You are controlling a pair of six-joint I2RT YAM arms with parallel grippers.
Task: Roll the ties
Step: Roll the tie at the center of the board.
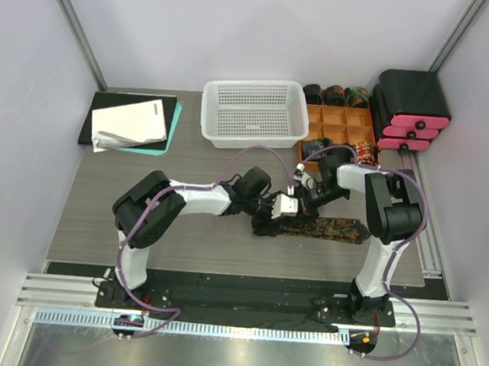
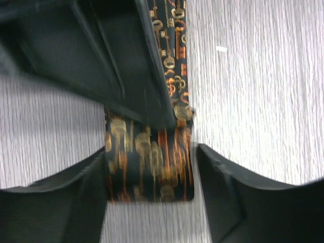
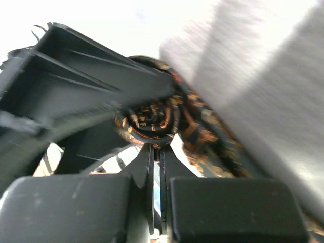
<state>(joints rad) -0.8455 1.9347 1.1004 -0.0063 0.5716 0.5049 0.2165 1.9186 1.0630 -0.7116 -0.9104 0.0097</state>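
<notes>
Figure: One tie [image 1: 330,229] part-rolled, in front of the basket [image 1: 252,137].
Right end effector [image 3: 156,147] pinches the coil's core; left end effector [image 2: 149,167] straddles it, spread wide; the flat length is not yet rolled.

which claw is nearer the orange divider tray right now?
Right. The right claw, shut on the coiled tie, sits just in front of the orange tray; the left claw straddles the tie slightly farther away, to its left.

The long dark fabric necktie [image 2: 147,162] carries gold-and-orange key motifs. Right of the white plastic mesh basket [image 1: 250,138] sit an orange divided tray [image 1: 333,118] and a black-and-pink box [image 1: 411,111].
</notes>
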